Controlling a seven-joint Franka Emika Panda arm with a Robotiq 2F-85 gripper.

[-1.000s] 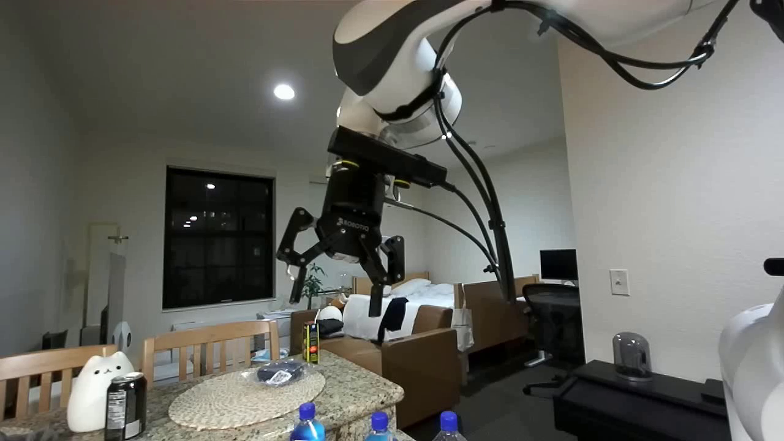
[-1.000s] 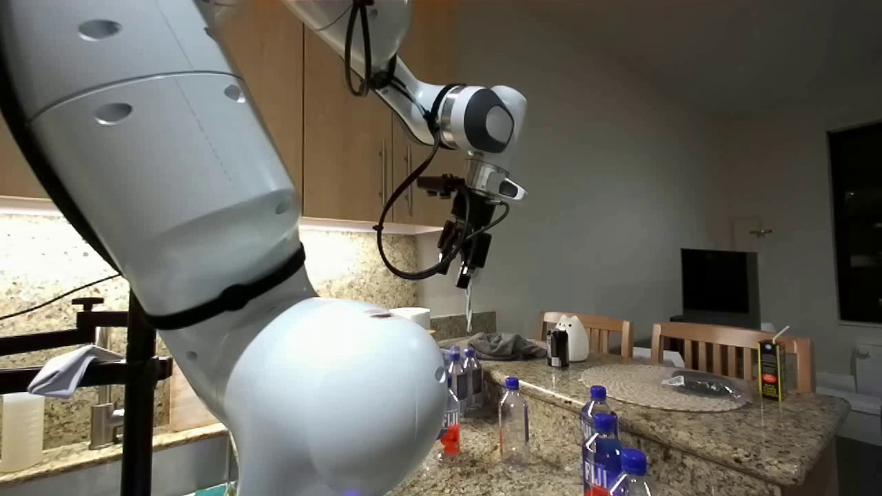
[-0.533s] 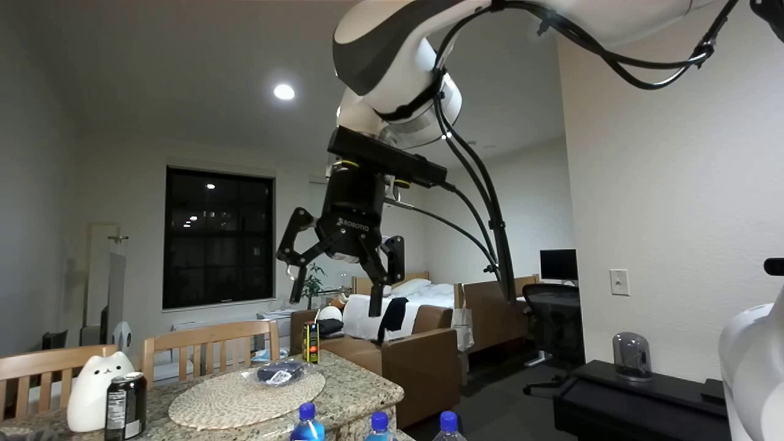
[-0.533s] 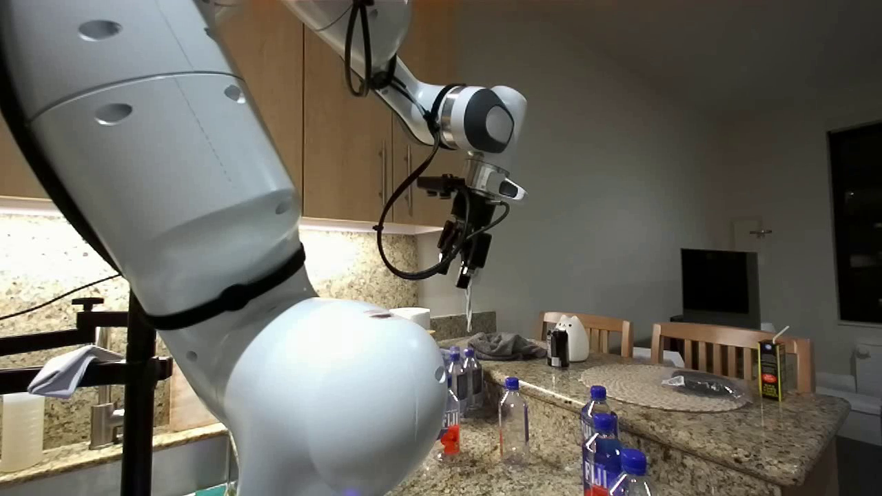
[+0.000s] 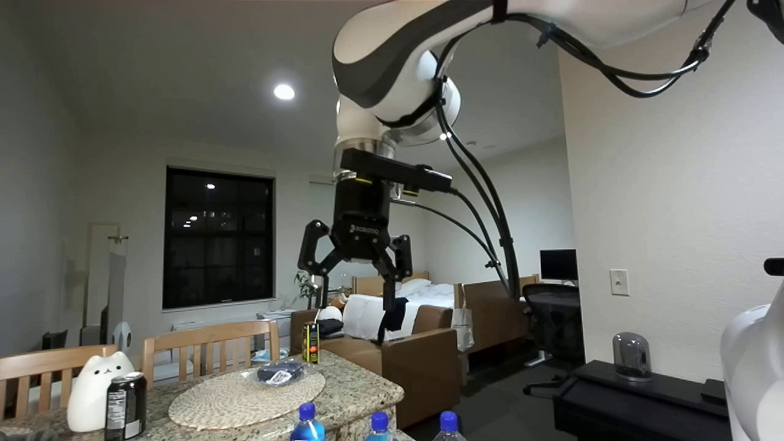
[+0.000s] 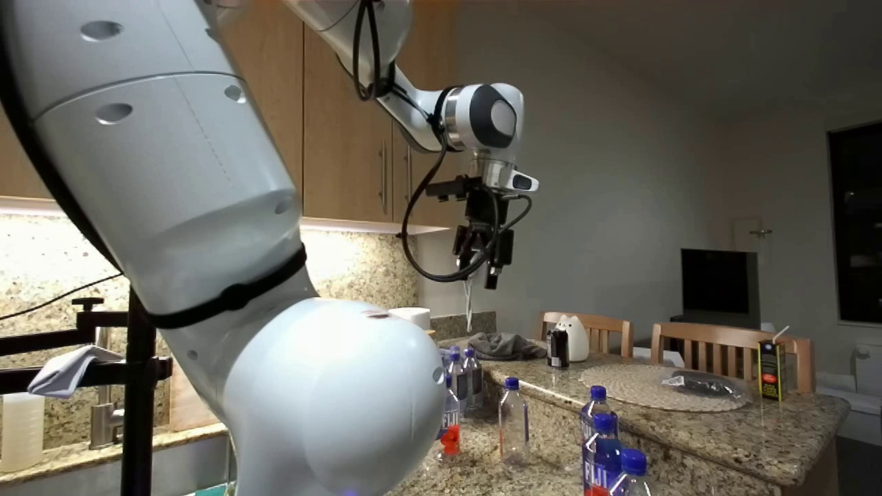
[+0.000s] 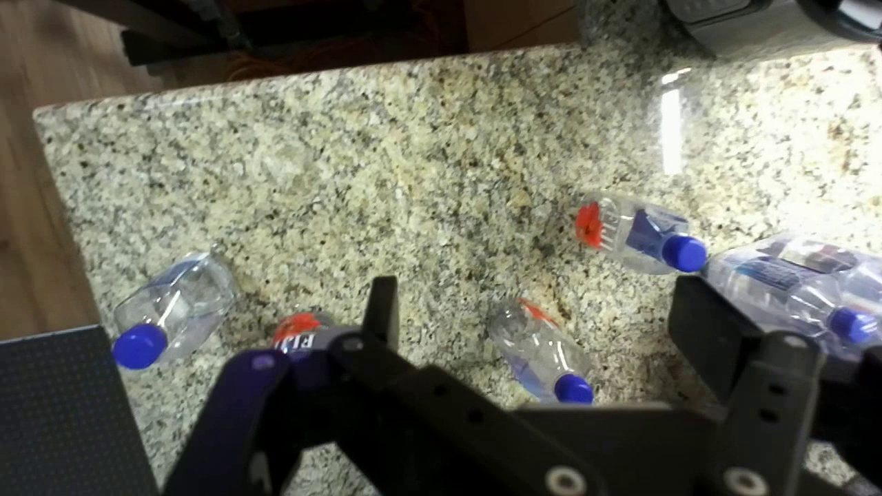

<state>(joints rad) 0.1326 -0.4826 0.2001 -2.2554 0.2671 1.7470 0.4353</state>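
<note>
A clear bottle [image 7: 541,351] stands in the wrist view's lower half, right of centre, framed between the fingers of the gripper [image 5: 356,301], which hangs well above it, jaws wide apart. A second bottle [image 7: 637,231] is at its upper right on the granite counter [image 7: 413,193]. In an exterior view, the arm [image 5: 422,43] enters upper right, bends at top centre and points downward.

FIJI on bottles [image 6: 602,455], ROBOTIQ on jaws' housing [image 5: 361,214]
</note>
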